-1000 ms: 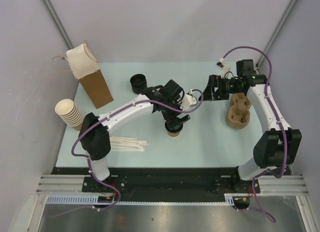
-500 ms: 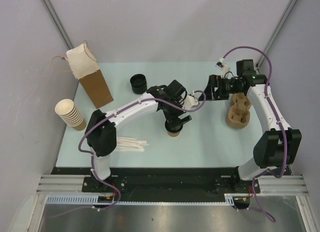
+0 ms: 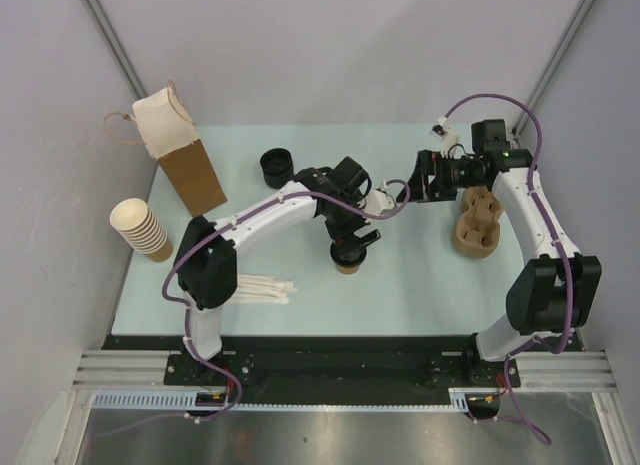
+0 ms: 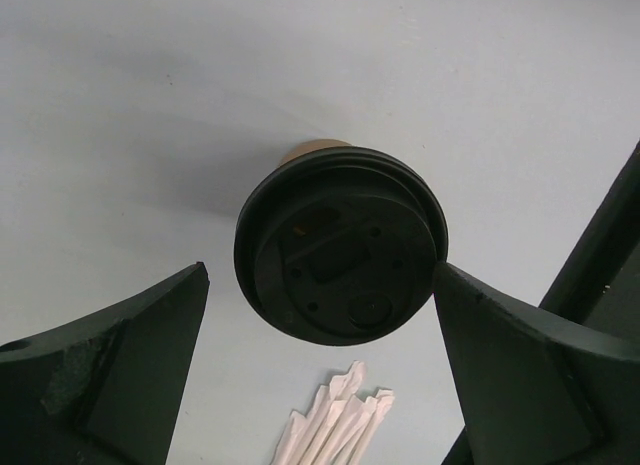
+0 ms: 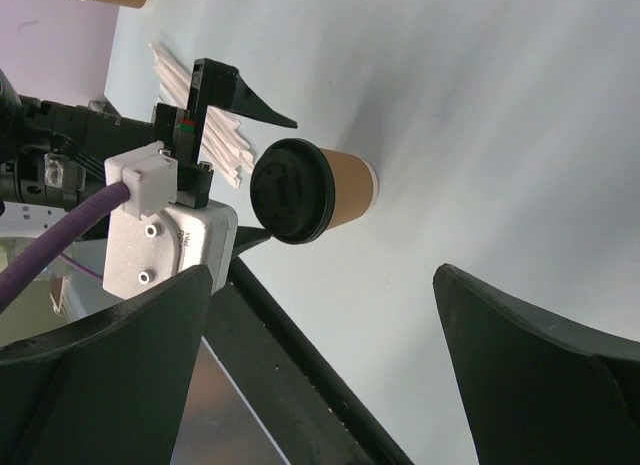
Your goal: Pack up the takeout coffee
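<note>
— Left wrist view, nearest first: what do you have?

— My left pincer (image 4: 320, 275), spread as wide as it goes and holding nothing. The takeout coffee (image 4: 340, 245) stands upright on the worktop (image 4: 150, 105) between my fingers (image 4: 110, 355), its black lid facing me. It sits off-centre: one finger looks almost against the lid's rim, while the other has a clear gap.

— So how do you take it well?

— I judge the step in hand is the grasp. I'd shift sideways until the gaps match, then lower until the pads meet the brown wall below the lid, not the lid itself. Then close gently, because paper crushes and a tilt could spill. Lift straight up.

— And your other arm?

— My right pincer (image 5: 320, 285) is just as wide and empty, hanging farther back and looking across at the cup.

— Count things, front to back.

— One bundle of pale sticks (image 3: 255, 287) near the front edge, roughly half a dozen, too overlapped to be sure. One coffee in the middle. One moulded carrier (image 3: 477, 223) to the right. One stack of cream cups (image 3: 140, 228) at the left edge, several nested. One stack of black lids (image 3: 277, 167), number unclear. One paper bag (image 3: 190, 170) standing at the far left. Whether the coffee packs into the bag or the carrier, I cannot tell.
</note>
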Tool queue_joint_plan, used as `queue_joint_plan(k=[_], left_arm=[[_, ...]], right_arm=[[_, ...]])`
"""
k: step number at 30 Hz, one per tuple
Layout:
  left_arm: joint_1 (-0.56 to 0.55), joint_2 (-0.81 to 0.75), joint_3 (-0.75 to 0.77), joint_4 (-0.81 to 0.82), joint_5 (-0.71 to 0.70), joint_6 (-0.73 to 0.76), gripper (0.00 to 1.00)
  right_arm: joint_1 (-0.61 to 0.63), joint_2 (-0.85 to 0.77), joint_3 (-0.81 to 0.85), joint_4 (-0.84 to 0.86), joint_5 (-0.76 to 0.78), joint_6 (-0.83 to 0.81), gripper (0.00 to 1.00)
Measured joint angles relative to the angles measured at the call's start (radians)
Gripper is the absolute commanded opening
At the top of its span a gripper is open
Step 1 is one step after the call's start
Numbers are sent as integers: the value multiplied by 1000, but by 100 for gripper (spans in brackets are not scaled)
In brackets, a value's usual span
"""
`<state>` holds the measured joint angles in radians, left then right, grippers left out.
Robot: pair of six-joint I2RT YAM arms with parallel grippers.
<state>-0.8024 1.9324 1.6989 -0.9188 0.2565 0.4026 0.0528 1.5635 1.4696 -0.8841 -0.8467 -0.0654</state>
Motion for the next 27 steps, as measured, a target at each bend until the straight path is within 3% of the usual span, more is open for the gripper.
queue_joint_plan(k=[27], left_arm=[[9,33,48,-51,55,-1,100]], right_arm=[[-3,3,0,4,-16,-11,100]])
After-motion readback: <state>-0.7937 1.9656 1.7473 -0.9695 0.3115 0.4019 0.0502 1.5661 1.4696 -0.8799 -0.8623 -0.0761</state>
